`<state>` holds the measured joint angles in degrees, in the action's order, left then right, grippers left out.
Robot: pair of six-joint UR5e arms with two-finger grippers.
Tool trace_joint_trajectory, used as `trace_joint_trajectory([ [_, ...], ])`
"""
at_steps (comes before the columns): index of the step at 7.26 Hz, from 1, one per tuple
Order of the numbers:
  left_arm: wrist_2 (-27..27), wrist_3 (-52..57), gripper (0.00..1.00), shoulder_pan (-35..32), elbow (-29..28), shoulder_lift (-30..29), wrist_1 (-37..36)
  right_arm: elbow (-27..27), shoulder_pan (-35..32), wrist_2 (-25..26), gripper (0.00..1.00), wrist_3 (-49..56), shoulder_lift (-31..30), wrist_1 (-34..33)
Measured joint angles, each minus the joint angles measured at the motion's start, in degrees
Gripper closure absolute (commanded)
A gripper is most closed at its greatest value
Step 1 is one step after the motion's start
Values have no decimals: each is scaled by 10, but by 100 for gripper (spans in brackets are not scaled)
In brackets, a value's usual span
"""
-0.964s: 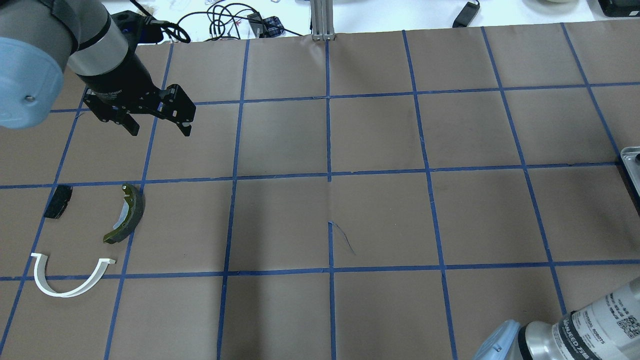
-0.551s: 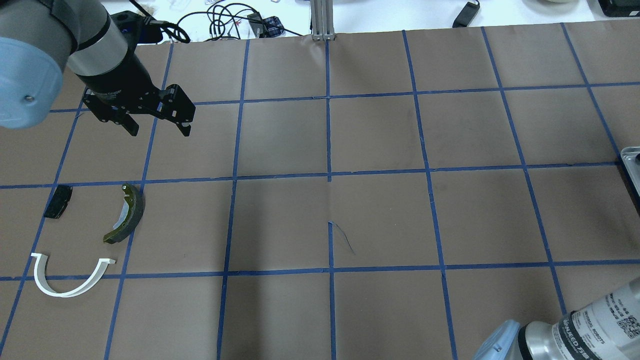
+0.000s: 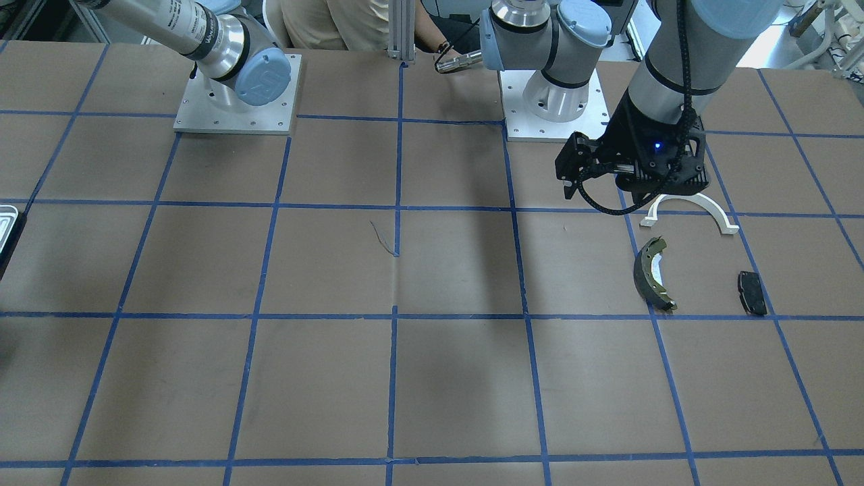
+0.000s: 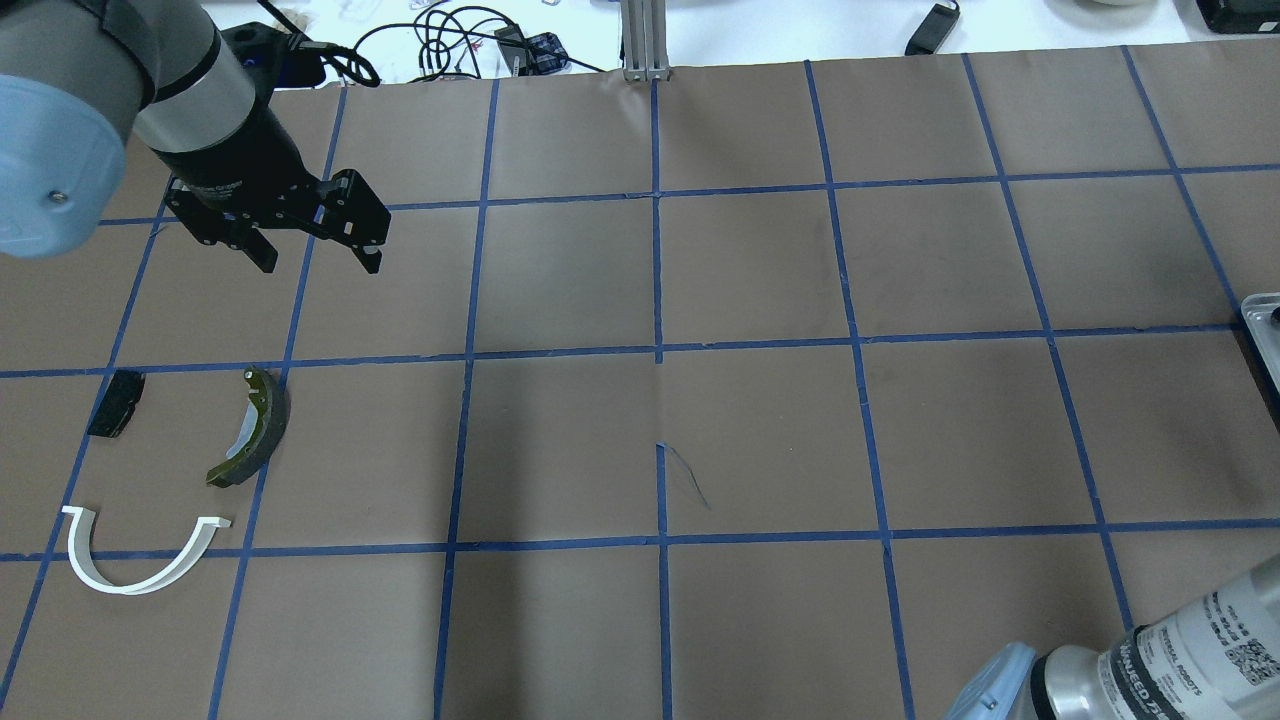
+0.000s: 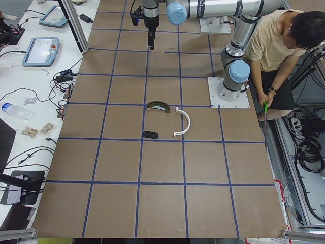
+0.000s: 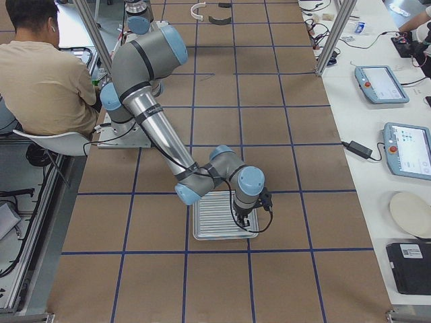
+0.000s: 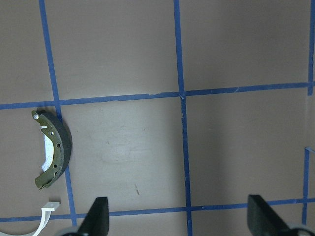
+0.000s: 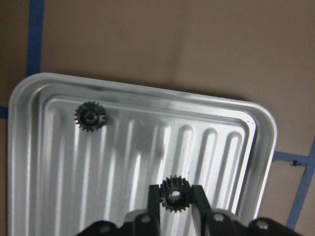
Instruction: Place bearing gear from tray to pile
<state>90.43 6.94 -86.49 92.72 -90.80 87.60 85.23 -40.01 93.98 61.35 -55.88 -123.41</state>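
Note:
In the right wrist view the shiny silver tray (image 8: 256, 147) holds two small black bearing gears. My right gripper (image 8: 175, 196) is shut on one gear (image 8: 173, 194), a finger (image 8: 154, 204) tight against each side; whether it is off the tray floor I cannot tell. The other gear (image 8: 90, 116) lies free at the tray's far left. The pile is a white arch (image 4: 135, 560), a grey-olive brake shoe (image 4: 252, 428) and a black pad (image 4: 115, 402). My left gripper (image 4: 320, 262) is open and empty, hovering beyond the pile.
The tray shows only as a sliver at the overhead view's right edge (image 4: 1262, 312) and the front view's left edge (image 3: 7, 219). Brown paper with blue tape grid covers the table. An operator (image 6: 40, 67) sits behind the arm bases.
The right arm's forearm at the overhead view's lower right has shifted slightly down and left. The left gripper and the pile stay where they were.

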Motion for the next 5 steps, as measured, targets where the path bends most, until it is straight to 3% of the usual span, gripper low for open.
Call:
trace_joint_trajectory([
  [2,0,0,0,0,0,0,-1,-1,-70,-2,100,-71,-61,32],
  [5,0,0,0,1,0,0,0,31,-238,-5,100,-283,-101,77],
])
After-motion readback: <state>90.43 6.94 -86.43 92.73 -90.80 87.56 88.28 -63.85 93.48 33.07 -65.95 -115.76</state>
